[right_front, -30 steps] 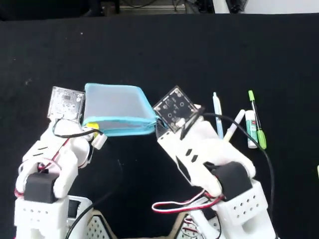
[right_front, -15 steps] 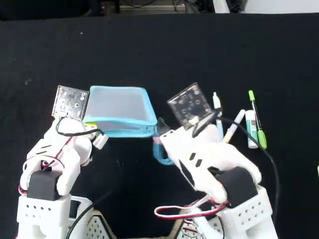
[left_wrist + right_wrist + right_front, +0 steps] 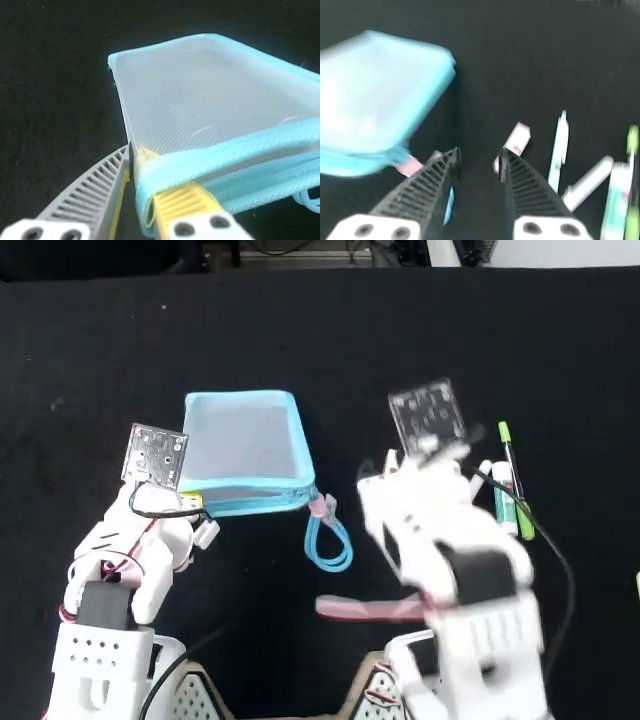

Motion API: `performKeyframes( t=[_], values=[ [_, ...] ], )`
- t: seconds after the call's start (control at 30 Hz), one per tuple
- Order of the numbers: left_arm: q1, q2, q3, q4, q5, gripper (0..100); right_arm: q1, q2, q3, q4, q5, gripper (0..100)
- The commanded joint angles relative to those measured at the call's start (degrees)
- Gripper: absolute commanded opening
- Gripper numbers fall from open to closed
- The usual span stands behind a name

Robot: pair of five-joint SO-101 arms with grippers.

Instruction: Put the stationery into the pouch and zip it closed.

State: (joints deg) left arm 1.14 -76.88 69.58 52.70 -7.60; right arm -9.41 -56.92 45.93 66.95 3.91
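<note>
In the L gripper (image 3: 134, 156), clenched tight: corner of the blue mesh pouch (image 3: 200, 95). R gripper (image 3: 479, 159) released, apart from pouch; small white block (image 3: 518, 137) just past its tips, pens (image 3: 559, 145) beside.

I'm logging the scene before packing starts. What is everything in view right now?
pouch: 1, light blue mesh, left of centre, near corner clamped by the left tool
loop: 1, blue, at the pouch's near right corner
zip pull: 1, pink, same corner
eraser: 1, white, right of the pouch
blue pen: 1, blue-white, right side
white marker: 1, beside the blue pen
tube: 1, white-green, beside the green pen
green pen: 1, far right
table: 1, black
left tool: shut on the pouch
right tool: open, near the eraser
</note>
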Motion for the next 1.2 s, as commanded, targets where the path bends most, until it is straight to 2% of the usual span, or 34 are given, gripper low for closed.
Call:
performKeyframes(
  t=[0.0,0.2,0.53,0.8,1.17],
  values=[
    [0.3,0.2,1.5,-1.5,0.7,3,5.3,10.1,0.9,-5.9,-5.2,12.8],
    [0.0,0.2,3.9,-3.7,6.8,3,7.0,32.7,-8.2,-8.2,-13.6,15.5],
    [0.0,0.2,5.5,-3.7,6.4,3,7.1,62.5,-33.6,-0.5,-13.8,15.5],
    [-0.1,0.2,5.5,-3.3,6.4,3,10.2,75.4,-46.9,3.8,-13.8,15.3],
    [-0.1,0.2,5.5,-3.3,6.4,3,10.2,85.0,-53.4,4.4,-13.8,15.2]
  ],
)
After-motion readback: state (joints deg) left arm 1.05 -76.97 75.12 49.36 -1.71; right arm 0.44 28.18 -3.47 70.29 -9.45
